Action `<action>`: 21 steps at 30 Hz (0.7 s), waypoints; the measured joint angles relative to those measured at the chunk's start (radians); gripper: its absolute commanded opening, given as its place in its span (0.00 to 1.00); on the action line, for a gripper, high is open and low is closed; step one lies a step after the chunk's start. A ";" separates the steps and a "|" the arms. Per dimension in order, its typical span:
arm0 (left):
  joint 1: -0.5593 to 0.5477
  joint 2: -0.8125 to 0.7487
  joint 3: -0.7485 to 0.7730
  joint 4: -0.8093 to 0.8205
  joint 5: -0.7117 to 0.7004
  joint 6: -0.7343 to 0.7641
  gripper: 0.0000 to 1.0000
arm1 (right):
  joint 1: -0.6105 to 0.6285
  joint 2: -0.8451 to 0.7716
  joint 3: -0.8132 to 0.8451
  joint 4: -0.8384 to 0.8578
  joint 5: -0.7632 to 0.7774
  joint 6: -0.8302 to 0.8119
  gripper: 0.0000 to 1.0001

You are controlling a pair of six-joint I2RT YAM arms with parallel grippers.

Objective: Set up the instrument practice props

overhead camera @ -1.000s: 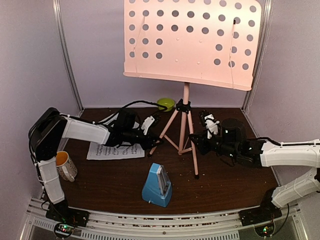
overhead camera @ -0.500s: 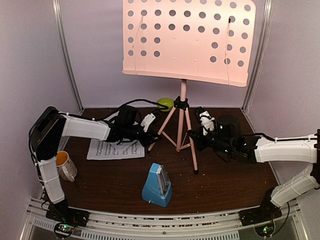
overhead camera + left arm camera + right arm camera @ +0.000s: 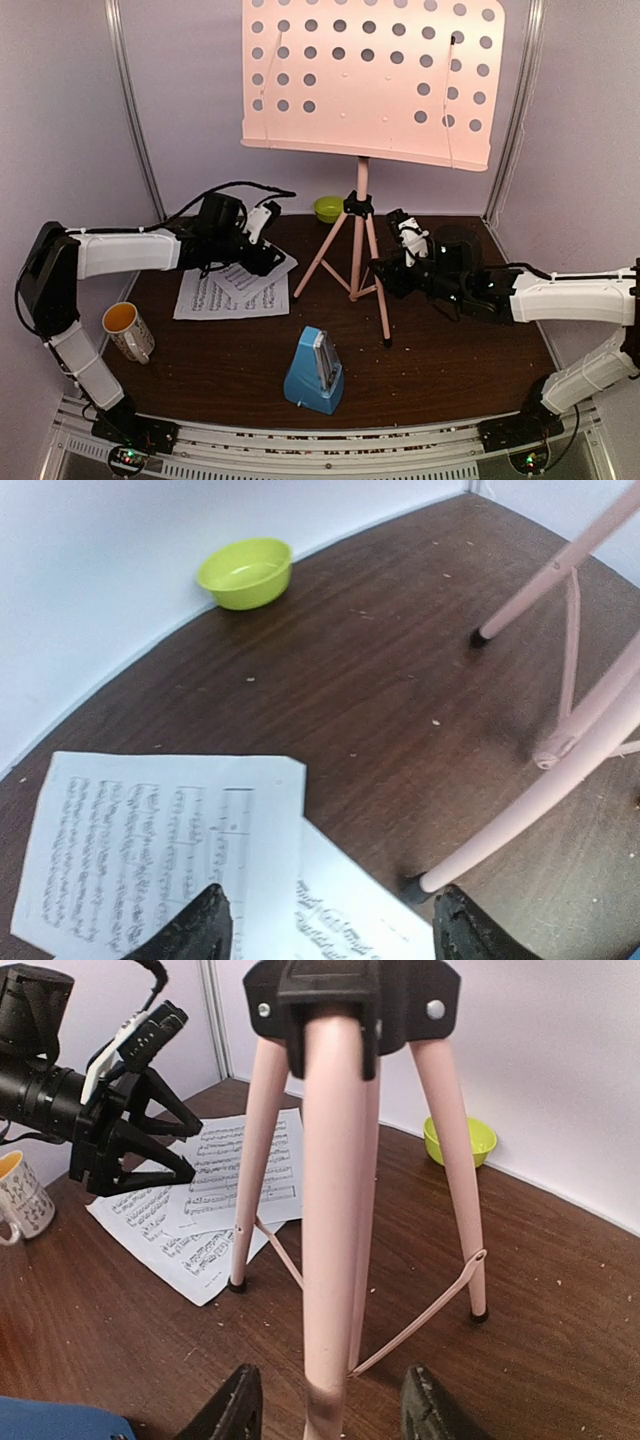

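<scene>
Dark wood table (image 3: pixel 450 360) between pale walls: since a second ago the left gripper (image 3: pixel 268 256) has left the pink music stand (image 3: pixel 357 240) at its left leg and drawn back to centre left. Its jaws are now wide and empty over the two overlapping sheet-music pages (image 3: pixel 215 295), whose printed staves are too small to read. At the stand's near leg the right gripper (image 3: pixel 330 1408) stays, jaws part open with a gap on either side, while the pole is upright at centre, the perforated desk (image 3: pixel 370 80) spans left to right across the top, slightly further left than before, and the blue metronome (image 3: pixel 315 372) stands upright at lower centre.
</scene>
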 measured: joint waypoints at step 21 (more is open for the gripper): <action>0.100 0.411 0.517 -0.400 -0.093 -0.044 0.75 | 0.008 -0.123 -0.011 -0.043 0.051 0.035 0.75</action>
